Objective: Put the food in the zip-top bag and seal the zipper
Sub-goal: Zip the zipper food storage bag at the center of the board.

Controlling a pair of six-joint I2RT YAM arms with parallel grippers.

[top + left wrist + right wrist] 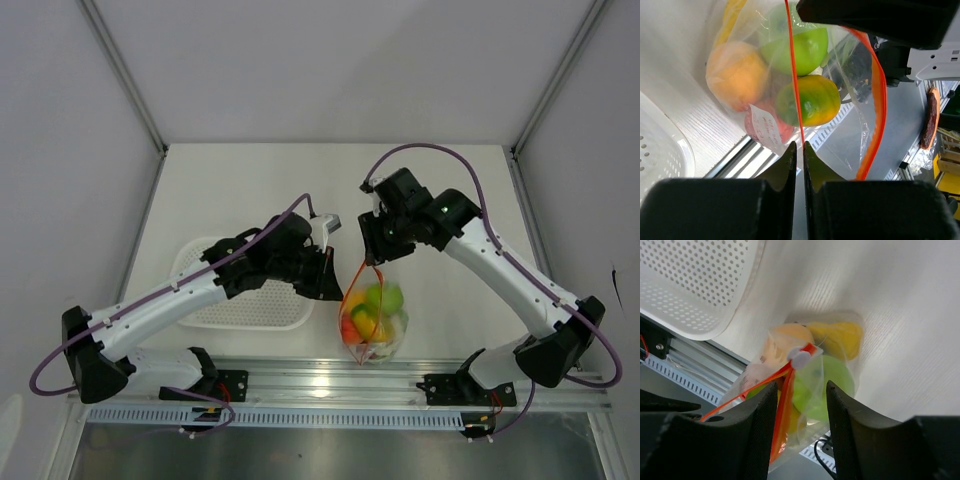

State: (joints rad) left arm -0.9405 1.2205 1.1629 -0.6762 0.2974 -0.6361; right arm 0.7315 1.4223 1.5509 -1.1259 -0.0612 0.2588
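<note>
Zip-top bag point(398, 338): on the table point(450, 200) near its front edge, just right of the white basket point(190, 262).
Food point(807, 47): green, orange and yellow fruits inside the bag.
Left gripper point(800, 147): pressed together, pinching the zipper point(795, 75).
Right gripper point(802, 385): spread, with the strip and white slider point(801, 358) between its fingers.

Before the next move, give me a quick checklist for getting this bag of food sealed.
1. Food inside the zip-top bag: ok. Green fruit, orange fruit and others show through the film.
2. Left end effector on the zipper: ok, shut on the strip.
3. Zipper closed: not ok, its two strips bow apart.
4. Right end effector gripping: not ok, fingers apart around the strip.
5. Basket emptied: cannot tell, the left arm covers part.
</note>
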